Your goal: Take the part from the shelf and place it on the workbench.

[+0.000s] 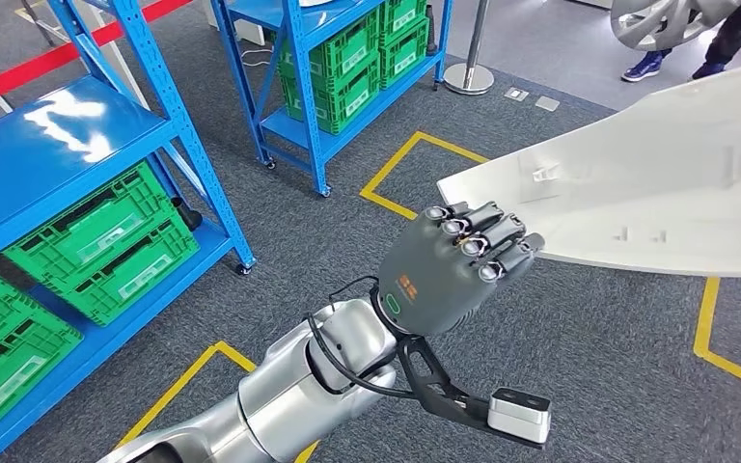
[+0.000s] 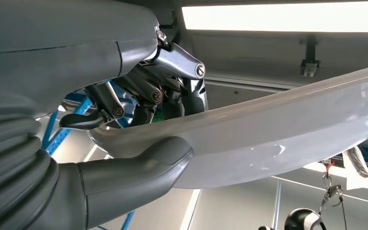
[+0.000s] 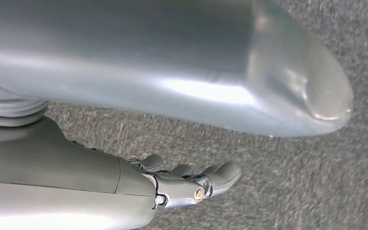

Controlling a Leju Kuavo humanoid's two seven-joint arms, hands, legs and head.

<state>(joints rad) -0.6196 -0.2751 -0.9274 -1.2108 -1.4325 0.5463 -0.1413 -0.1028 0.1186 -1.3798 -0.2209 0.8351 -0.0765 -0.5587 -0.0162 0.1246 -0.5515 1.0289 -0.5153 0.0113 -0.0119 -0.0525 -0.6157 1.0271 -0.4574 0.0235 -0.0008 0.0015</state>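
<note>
We recorded the left robot hand (image 1: 449,275) raised over the grey carpet (image 1: 560,357), its fingers (image 1: 487,236) curled over the near edge of the white part (image 1: 656,183). From the left wrist camera the thumb (image 2: 139,167) pressed against the glossy underside of the part (image 2: 278,134) while the darker fingers (image 2: 172,86) hooked over its rim, so the panel was gripped at one end and held in the air, off the shelf. The blue shelf (image 1: 48,145) with green crates (image 1: 96,241) stood well apart to the left. The right robot hand (image 3: 187,184) hung over the carpet, fingers loosely extended and apart, holding nothing. A person's shoes (image 1: 646,66) showed far behind the part.
</note>
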